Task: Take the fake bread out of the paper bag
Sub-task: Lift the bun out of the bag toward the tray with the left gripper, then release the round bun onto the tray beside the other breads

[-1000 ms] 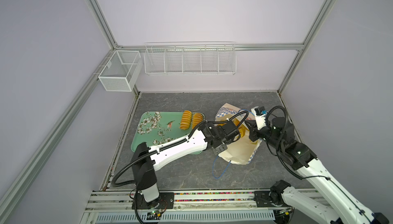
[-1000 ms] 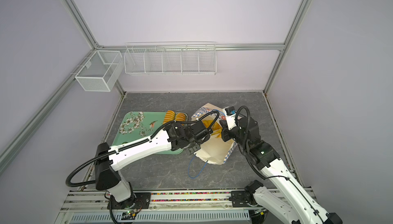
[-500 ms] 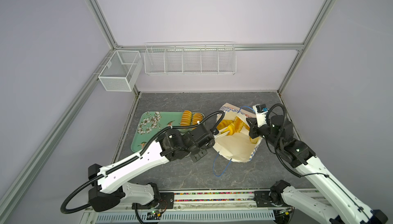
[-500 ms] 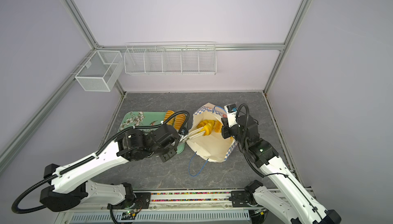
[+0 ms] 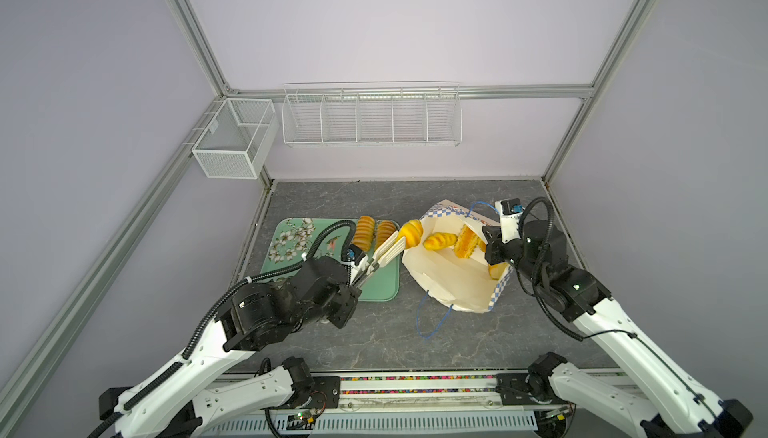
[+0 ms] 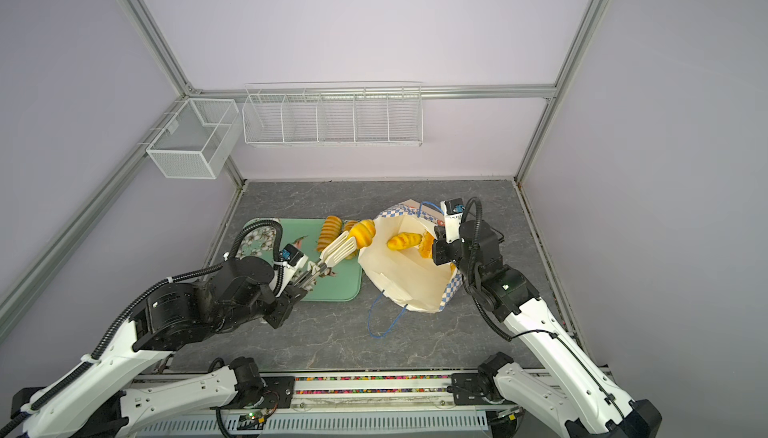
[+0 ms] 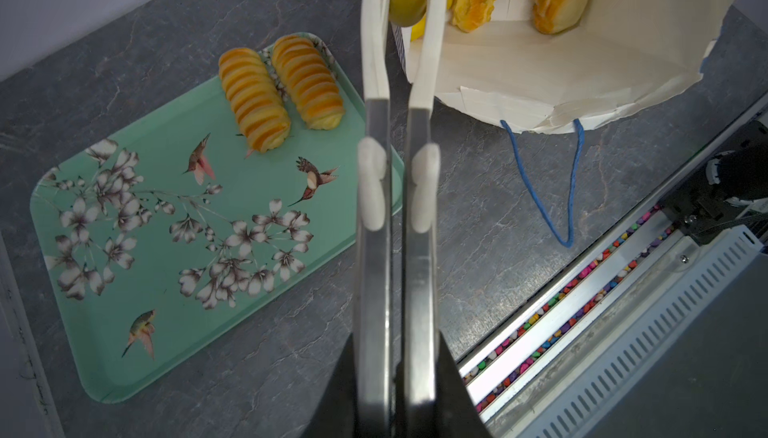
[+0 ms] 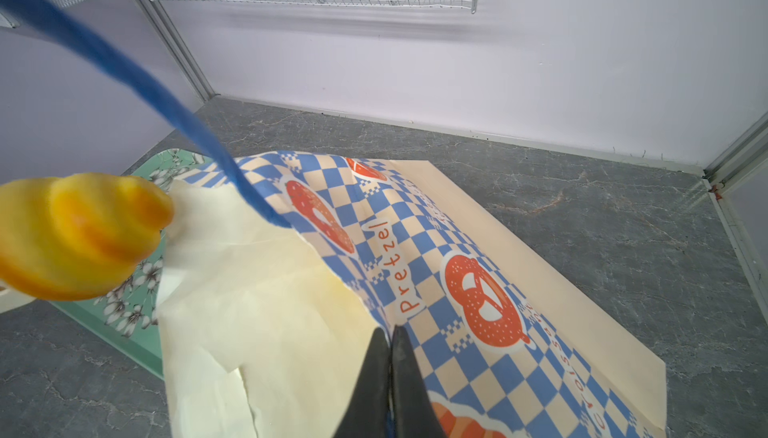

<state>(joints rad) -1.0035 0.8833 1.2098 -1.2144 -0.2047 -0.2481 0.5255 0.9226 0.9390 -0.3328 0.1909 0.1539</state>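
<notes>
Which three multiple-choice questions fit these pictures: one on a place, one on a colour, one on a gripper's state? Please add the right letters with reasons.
1. Where do the two ribbed loaves lie?
A. on the green tray
B. inside the paper bag
C. in the right gripper

2. What colour are the bag's cord handles?
A. red
B. blue
C. white

3. What is the right gripper's state?
A. open above the tray
B. open inside the bag
C. shut on the bag's rim

1 A: both lie side by side on the tray.
2 B: the cords are blue.
3 C: its jaws pinch the checkered rim.
</notes>
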